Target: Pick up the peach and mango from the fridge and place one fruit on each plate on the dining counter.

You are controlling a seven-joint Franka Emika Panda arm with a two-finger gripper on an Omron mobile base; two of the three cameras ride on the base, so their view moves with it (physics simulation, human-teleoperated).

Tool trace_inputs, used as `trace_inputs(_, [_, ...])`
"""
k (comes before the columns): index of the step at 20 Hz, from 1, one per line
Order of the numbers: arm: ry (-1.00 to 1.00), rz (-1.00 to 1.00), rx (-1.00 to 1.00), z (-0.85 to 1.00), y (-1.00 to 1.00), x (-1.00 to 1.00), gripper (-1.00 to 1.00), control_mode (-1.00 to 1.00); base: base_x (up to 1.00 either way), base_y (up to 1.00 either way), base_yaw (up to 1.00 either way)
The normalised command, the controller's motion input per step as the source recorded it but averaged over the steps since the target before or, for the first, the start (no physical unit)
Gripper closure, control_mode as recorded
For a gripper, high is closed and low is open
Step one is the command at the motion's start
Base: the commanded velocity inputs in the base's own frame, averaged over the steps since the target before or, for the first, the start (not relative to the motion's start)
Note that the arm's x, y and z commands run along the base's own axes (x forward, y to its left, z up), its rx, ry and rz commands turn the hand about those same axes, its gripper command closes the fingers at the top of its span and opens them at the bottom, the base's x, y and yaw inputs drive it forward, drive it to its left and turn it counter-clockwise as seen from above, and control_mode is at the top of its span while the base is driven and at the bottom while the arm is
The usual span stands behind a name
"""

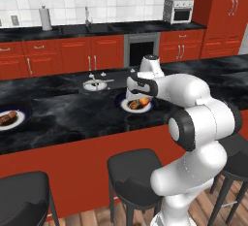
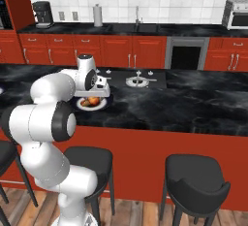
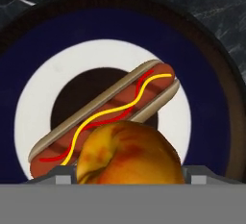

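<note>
Closest to the lens, peach [image 3: 129, 153] pinched between the finger tips of the gripper [image 3: 129, 177], jaws pressed against its two sides; orange-yellow skin with red streaks and a deep crease down the left

Held low over a plate [image 3: 211, 74], right above the near end of a hot dog [image 3: 105, 117] lying slantwise across it, bun pale brown, sausage striped with wavy lines of red and yellow sauce; cannot tell whether fruit and bun touch

Plate round, white in the middle around a dark disc, then a broad navy band, then a dark rim

Resting on the dining counter [image 1: 72, 108], glossy black marble with grey veins, red panels along its front

From the left base view, peach [image 1: 143, 103] just under the white hand, gripper [image 1: 138, 96] mostly hidden by it; from the right base view, same peach [image 2: 92, 101] over the middle of the plate [image 2: 107, 100]

Second plate [image 1: 19, 114] far off to the left on the same top, carrying something brown and long

Small round white fitting [image 1: 94, 84] set into the marble just behind the first plate

Black stools [image 1: 133, 171] lined up below the counter on a wooden floor

Beyond, red cabinets under another dark worktop, white tiled wall, built-in oven [image 1: 141, 50], toaster oven [image 1: 178, 9], paper towel roll [image 1: 45, 18], coffee machine [image 2: 42, 14] at the far left
</note>
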Motion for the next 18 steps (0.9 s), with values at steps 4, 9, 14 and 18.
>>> trace_inputs(4, [0.0, 0.0, 0.0, 0.0, 0.0, 0.0, -1.0, -1.0, 0.0, 0.0, 0.0])
trace_inputs(9, [0.0, 0.0, 0.0, 0.03, 0.0, -0.02, -1.0, -1.0, 0.0, 0.0, 0.0])
trace_inputs(14, [-0.02, 0.0, 0.01, 0.45, 0.0, -0.13, -1.0, -1.0, 0.0, 0.0, 0.0])
trace_inputs(18, [-0.01, 0.0, 0.01, 0.43, 0.0, -0.39, -1.0, -1.0, 0.0, 0.0, 0.0])
